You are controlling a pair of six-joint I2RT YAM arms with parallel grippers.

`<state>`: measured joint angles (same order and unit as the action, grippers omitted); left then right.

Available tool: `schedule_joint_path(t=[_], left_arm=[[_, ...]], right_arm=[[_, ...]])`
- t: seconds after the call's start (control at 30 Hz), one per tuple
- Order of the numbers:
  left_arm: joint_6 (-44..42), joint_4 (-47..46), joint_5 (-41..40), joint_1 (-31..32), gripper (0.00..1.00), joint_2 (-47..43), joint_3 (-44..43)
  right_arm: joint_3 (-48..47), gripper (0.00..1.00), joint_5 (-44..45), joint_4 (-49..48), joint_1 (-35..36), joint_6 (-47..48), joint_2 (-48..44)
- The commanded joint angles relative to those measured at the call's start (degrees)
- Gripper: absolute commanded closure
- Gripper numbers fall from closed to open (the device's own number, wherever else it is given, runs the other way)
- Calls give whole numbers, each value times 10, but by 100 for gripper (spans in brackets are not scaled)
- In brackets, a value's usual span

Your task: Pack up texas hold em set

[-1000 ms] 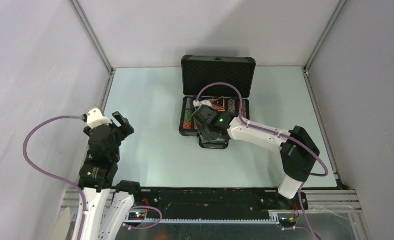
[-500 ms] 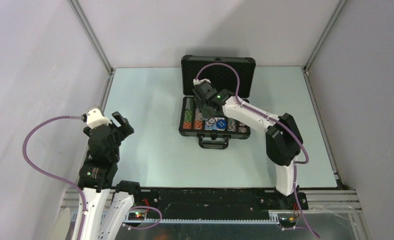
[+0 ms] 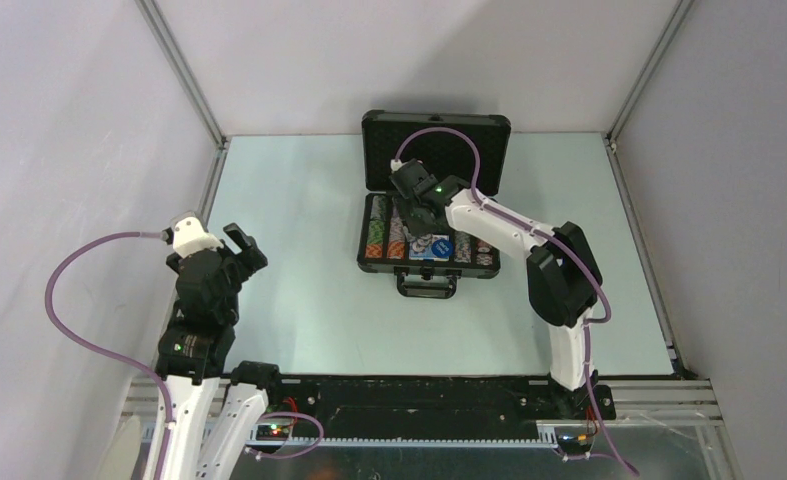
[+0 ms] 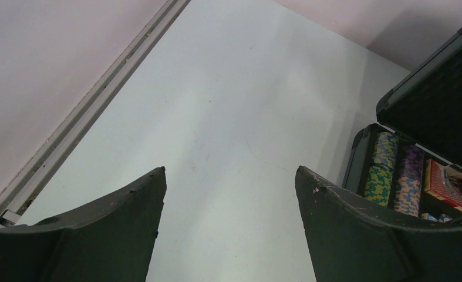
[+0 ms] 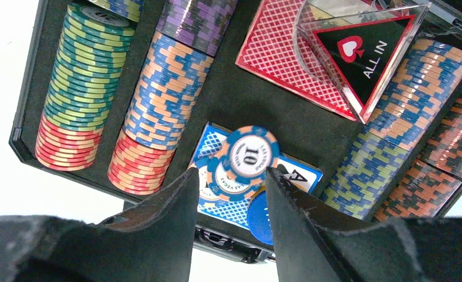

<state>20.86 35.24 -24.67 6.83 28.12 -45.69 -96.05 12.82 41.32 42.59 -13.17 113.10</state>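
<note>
The black briefcase (image 3: 377, 262) lies open at the back middle of the table, lid (image 3: 435, 140) upright. In the right wrist view it holds rows of multicoloured chips (image 5: 164, 100), a red-patterned card deck (image 5: 275, 53) and a clear triangular "ALL IN" marker (image 5: 363, 53). Three orange-and-blue chips (image 5: 249, 155) lie fanned on a blue deck (image 5: 302, 170), beside a blue button (image 5: 258, 220). My right gripper (image 5: 229, 176) (image 3: 419, 222) hovers over them with jaws partly open; whether the tips touch the chips I cannot tell. My left gripper (image 4: 228, 170) (image 3: 241, 247) stands open and empty, far left.
The case handle (image 3: 427, 285) sticks out toward me. Metal frame rails (image 3: 207, 200) run along the table's left and right edges. From the left wrist view the case's near corner (image 4: 363, 147) shows at the right.
My right arm has swung from the case's front edge by the handle to above the inside of the case, and its jaws have widened slightly. The left arm has not moved.
</note>
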Motion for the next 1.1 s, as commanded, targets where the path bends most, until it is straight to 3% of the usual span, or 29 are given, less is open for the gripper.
schedule_joint_path(t=[0.0, 0.43, 1.07], left_arm=[[-14, -14, 1, -4, 14, -1, 4], [-14, -14, 3, -5, 14, -2, 4], [-14, -14, 3, -5, 14, -1, 3]], right_arm=[[-18, 50, -12, -7, -6, 9, 7], [-25, 33, -42, -10, -27, 24, 9], [-25, 38, -111, -18, -55, 24, 30]])
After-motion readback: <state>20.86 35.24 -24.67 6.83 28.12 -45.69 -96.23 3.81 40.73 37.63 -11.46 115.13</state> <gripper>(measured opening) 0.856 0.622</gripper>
